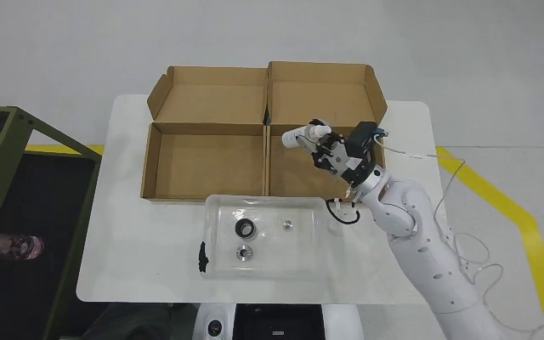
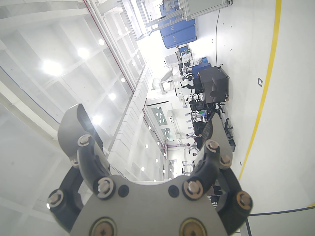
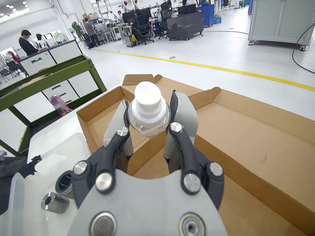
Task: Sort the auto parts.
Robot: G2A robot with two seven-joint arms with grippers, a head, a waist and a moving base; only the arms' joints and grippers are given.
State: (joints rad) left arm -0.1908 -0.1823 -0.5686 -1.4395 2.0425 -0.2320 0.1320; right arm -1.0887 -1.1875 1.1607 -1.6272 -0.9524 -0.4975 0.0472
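My right gripper (image 1: 319,146) hangs over the right cardboard box (image 1: 293,180), near the wall it shares with the left box (image 1: 204,166). It is shut on a small clear bottle with a white cap (image 3: 149,109), seen lying sideways from above as the bottle (image 1: 304,133). In the clear plastic tray (image 1: 221,255) at the table's front lie a black ring part (image 1: 246,227), a metal bushing (image 1: 246,252) and a small metal piece (image 1: 287,225). My left gripper (image 2: 147,124) points up at the hall ceiling, open and empty.
A black scrap (image 1: 202,257) lies at the tray's left edge. A green metal rack (image 1: 34,153) stands left of the table. Both boxes have raised flaps (image 1: 272,92) at the back. Bare white table (image 1: 127,229) lies left of the tray.
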